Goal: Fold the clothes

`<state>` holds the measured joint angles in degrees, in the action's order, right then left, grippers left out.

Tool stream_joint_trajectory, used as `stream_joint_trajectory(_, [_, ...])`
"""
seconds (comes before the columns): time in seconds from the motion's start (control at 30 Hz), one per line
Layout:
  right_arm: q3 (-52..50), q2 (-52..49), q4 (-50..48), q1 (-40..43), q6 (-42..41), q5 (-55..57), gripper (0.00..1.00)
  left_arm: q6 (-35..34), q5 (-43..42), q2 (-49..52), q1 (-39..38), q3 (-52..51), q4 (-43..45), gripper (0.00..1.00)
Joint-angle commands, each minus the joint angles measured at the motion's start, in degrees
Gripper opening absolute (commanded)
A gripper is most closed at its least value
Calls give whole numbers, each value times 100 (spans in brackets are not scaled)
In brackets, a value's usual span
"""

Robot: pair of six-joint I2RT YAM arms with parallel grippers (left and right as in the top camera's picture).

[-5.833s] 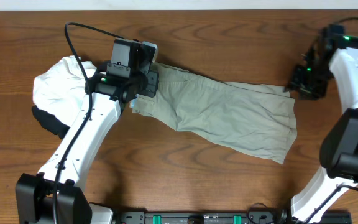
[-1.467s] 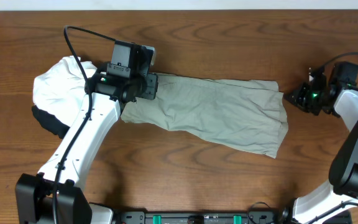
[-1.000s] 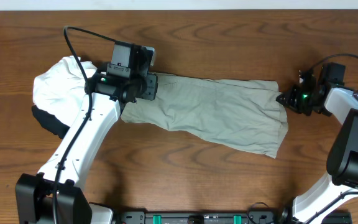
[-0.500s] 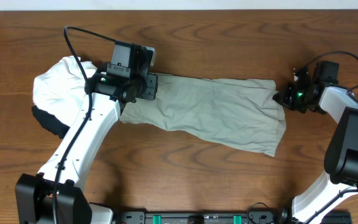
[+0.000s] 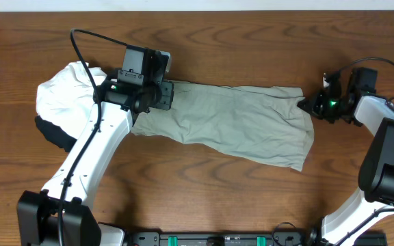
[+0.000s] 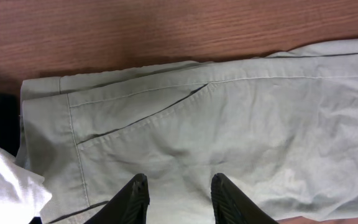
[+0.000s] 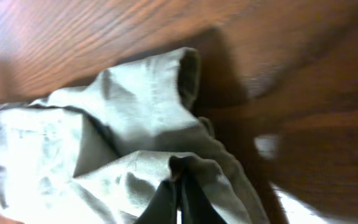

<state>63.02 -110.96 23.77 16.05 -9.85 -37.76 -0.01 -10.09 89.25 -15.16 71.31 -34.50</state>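
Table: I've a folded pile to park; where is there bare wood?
Bare wood: the near stretch of table below the trousers, and the far strip above them. Crowded: the left end, with white garment, black garment and left hand; the right end, where the right hand pinches the hem.

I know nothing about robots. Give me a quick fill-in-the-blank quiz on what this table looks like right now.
1. The khaki trousers lie spread on a ____ table.
2. The right gripper is ____ on a fold at the trousers' edge.
3. The white garment lies on the robot's ____ side.
4. On the left gripper, the two fingers stand ____, with trouser cloth beneath.

Missing words: wooden; shut; left; apart.
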Motion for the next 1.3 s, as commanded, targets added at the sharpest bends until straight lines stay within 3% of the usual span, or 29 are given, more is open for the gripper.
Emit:
stream_joint_trajectory(0.0, [-24, 125, -2, 15, 186, -308, 8, -26, 28, -94, -9, 107, -13, 36])
stream_joint_trajectory(0.47, [-26, 122, 170, -308, 396, 476, 21, -28, 26, -94, -9, 107, -17, 36])
stream_joint_trajectory(0.63, [-26, 122, 129, -350, 391, 479, 1, -28, 26, -94, -9, 107, -15, 36])
stream_joint_trajectory(0.8, [15, 273, 68, -212, 271, 59, 1, -28, 26, -94, -9, 107, -17, 36])
stream_joint_trajectory(1.13, [20, 2055, 243, 289, 146, 22, 1, -28, 26, -94, -9, 107, -15, 36])
stream_joint_trajectory(1.27, [20, 2804, 269, 402, -173, 654, 1, -28, 26, -96, -9, 109, -15, 36])
